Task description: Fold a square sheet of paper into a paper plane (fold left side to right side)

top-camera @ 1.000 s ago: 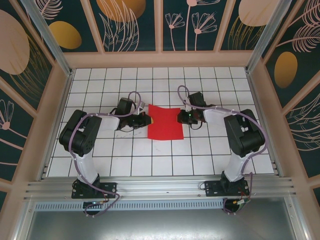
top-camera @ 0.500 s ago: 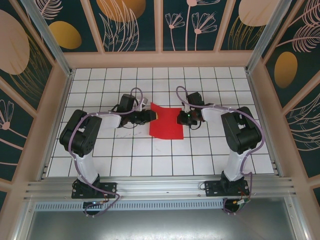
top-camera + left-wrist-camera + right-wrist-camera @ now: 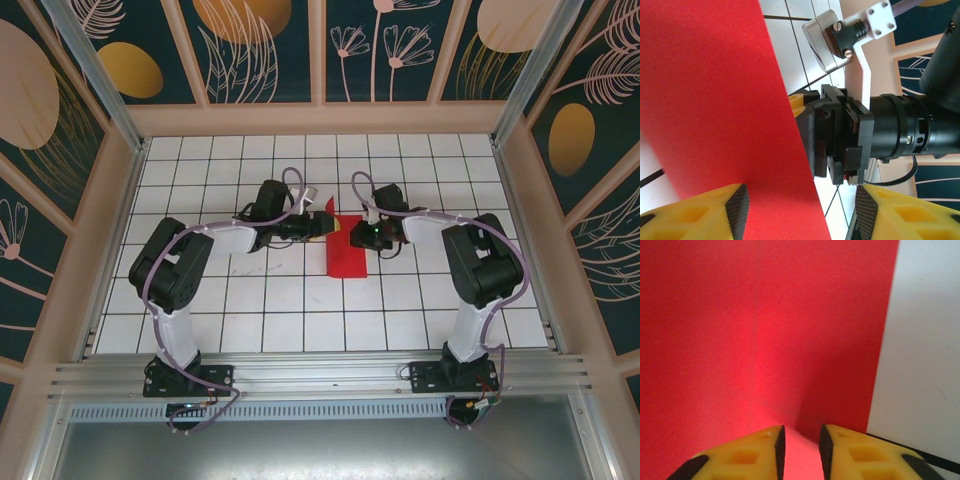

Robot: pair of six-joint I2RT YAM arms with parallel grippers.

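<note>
The white tiled worktop (image 3: 200, 300) takes most of the top view, and the left arm (image 3: 175, 270) and the right arm (image 3: 485, 265) both reach from the near edge in toward its middle. The red sheet of paper (image 3: 347, 258) lies near the centre of the worktop, seen from above as a narrow strip about one tile wide. Its far end sits between the two gripper tips. The left gripper (image 3: 326, 226) is at the left side of that far end, and the right gripper (image 3: 356, 234) is just beside it on the right, so the two almost meet over the paper. In the left wrist view the left gripper (image 3: 797, 212) is released, with its yellow fingers (image 3: 700, 215) standing wide apart. One finger is over the red paper (image 3: 715, 100) and the other is off its edge. In the right wrist view the right gripper (image 3: 800, 450) is parted only a little, with a narrow gap between the pads. The paper (image 3: 765, 330) spreads in front of it with a straight crease (image 3: 758, 315) running away from the fingers.
</note>
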